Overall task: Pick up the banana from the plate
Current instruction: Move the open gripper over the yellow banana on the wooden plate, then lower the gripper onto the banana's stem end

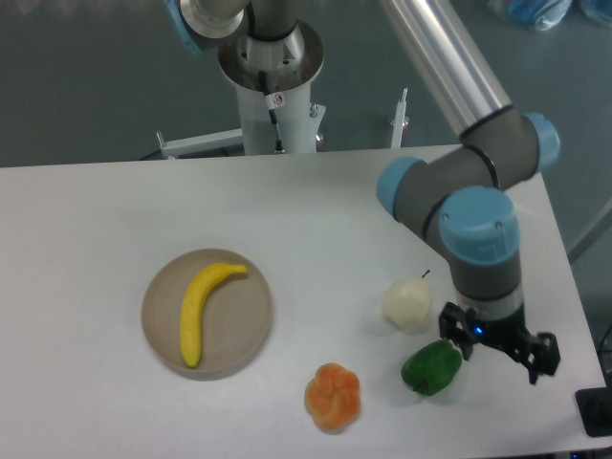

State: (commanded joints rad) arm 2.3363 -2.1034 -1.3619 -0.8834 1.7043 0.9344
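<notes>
Smooth curved banana (202, 297) lies on round tan plate (207, 313), left-near on the table (96, 210). Gripper (499, 349) at near right by glossy green pepper (431, 368); jaws open. Pale pear (407, 303), lumpy orange fruit (333, 397) between. Bare table around plate.

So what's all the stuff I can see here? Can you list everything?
banana: one, bright yellow, lying on the plate
plate: one, tan, round, left part of the table
pear: one, pale cream, right of the plate
green pepper: one, green, in front of the pear, next to the gripper
orange lumpy fruit: one, orange, near the front edge
table: one, white
robot arm: one, grey with blue caps, reaching over the right side
gripper: one, black, raised by the green pepper
</notes>
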